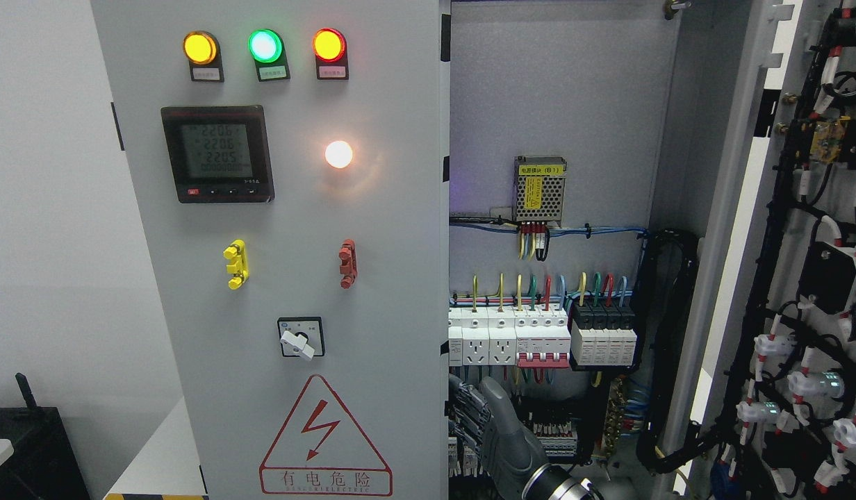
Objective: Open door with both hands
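Head view: open cabinet [560, 90] holds breakers [539, 337], wiring, a hand [480, 417].

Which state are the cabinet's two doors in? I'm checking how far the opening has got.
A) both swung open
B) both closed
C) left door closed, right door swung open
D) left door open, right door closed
C: the left door with its lamps and meter faces the camera flat, while the right door is swung out, showing its wired back and the breakers inside the cabinet.
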{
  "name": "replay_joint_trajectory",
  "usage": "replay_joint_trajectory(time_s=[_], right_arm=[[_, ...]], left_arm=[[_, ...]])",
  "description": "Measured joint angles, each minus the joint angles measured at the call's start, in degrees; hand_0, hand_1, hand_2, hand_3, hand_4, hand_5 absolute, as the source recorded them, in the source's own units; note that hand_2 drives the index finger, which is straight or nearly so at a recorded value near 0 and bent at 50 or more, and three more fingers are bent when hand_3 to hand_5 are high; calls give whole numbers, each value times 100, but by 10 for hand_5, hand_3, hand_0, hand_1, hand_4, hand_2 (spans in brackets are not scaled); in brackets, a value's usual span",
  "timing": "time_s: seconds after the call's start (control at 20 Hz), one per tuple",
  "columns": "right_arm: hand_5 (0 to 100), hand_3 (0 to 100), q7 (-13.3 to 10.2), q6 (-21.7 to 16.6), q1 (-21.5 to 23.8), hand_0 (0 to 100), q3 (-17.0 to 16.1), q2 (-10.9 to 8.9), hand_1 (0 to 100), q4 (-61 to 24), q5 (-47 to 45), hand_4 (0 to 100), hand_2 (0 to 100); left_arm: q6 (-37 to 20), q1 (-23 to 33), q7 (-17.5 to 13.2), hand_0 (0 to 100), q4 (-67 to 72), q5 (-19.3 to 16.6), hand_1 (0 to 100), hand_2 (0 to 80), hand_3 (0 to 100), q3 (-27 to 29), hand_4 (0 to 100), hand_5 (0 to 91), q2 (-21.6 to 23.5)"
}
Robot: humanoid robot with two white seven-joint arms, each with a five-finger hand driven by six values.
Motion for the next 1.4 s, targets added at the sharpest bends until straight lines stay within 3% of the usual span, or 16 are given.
replay_joint_trajectory(time_s=[0.4,0.9,1.05,1.4], right_arm=[[0,0,219,86,-18,0,-6,-7,0,15,-3,0,0],[0,0,180,184,-44,0,-9,-10,0,18,-150,0,0],[0,0,338,186,-29,0,-7,-10,0,-1,-171,0,0],[0,0,430,186,-8,0,17,-8,0,-81,-349,0,0]], left_arm=[[0,0,0,0,0,-3,0,0,0,0,42,0,0],[1,0,0,0,0,0,0,0,0,0,43,0,0],[1,0,0,0,0,1,0,0,0,0,43,0,0],[1,0,0,0,0,1,0,0,0,0,43,0,0]])
